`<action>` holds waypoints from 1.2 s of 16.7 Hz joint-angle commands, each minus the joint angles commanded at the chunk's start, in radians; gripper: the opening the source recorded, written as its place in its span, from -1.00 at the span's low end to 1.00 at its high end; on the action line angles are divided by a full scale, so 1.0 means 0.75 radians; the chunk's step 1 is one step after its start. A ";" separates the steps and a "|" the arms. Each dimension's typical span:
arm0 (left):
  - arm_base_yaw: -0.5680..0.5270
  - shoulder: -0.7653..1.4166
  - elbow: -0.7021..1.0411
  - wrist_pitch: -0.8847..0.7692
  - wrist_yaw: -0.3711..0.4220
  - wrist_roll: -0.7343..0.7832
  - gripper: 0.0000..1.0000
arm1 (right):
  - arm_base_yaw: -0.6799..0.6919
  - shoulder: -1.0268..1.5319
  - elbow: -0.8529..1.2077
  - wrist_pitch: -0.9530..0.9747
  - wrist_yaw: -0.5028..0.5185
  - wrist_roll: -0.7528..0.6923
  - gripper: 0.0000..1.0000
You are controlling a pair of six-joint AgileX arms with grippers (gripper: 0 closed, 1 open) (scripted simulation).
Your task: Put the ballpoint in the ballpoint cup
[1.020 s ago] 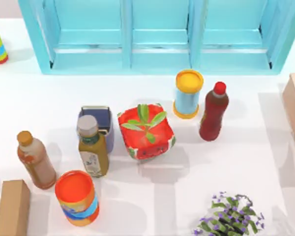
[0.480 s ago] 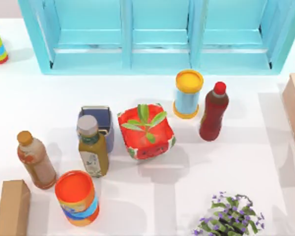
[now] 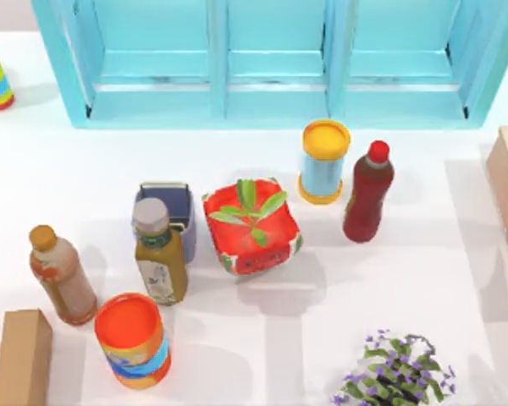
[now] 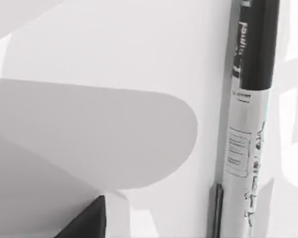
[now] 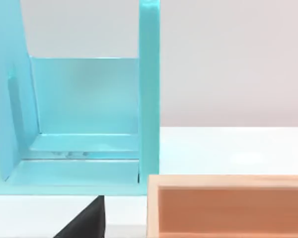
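Taking the red watermelon-patterned plant pot (image 3: 252,227) as our landmark, the ballpoint cup (image 3: 169,216) stands just to its left, upright, with its dark blue inside showing. A green bottle (image 3: 158,254) stands just in front of the cup, overlapping its front edge in the top view. A brown bottle (image 3: 60,275) is farther left of the pot, and an orange-lidded can (image 3: 133,338) sits in front of the green bottle. Right of the pot stand a yellow-lidded blue can (image 3: 323,161) and a red bottle (image 3: 367,192). Behind the pot runs a turquoise shelf (image 3: 271,59).

In our left wrist view the ballpoint (image 4: 249,119) lies flat on the white tabletop (image 4: 114,54), black at one end and silver with print along the rest. A dark corner of our left tool (image 4: 87,223) shows there; we cannot tell whether it is released or clenched. Our right wrist view shows the shelf and a wooden box (image 5: 228,206), with a dark corner of our right tool (image 5: 84,223), its state likewise unclear.
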 joint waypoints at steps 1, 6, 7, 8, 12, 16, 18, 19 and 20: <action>-0.022 0.029 -0.011 0.054 -0.003 -0.025 1.00 | 0.000 0.000 0.000 0.000 0.000 0.000 1.00; -0.108 0.140 -0.059 0.267 -0.019 -0.124 1.00 | 0.000 0.000 0.000 0.000 0.000 0.000 1.00; -0.114 0.147 -0.062 0.281 -0.020 -0.130 1.00 | 0.000 0.000 0.000 0.000 0.000 0.000 1.00; -0.115 0.148 -0.062 0.283 -0.020 -0.131 1.00 | 0.000 0.000 0.000 0.000 0.000 0.000 1.00; -0.115 0.148 -0.062 0.283 -0.020 -0.131 0.85 | 0.000 0.000 0.000 0.000 0.000 0.000 1.00; -0.115 0.148 -0.062 0.283 -0.020 -0.131 0.25 | 0.000 0.000 0.000 0.000 0.000 0.000 1.00; -0.115 0.148 -0.062 0.283 -0.020 -0.131 -0.06 | 0.000 0.000 0.000 0.000 0.000 0.000 1.00; -0.115 0.148 -0.062 0.283 -0.020 -0.131 -0.21 | 0.000 0.000 0.000 0.000 0.000 0.000 1.00; -0.115 0.148 -0.062 0.283 -0.020 -0.131 -0.36 | 0.000 0.000 0.000 0.000 0.000 0.000 1.00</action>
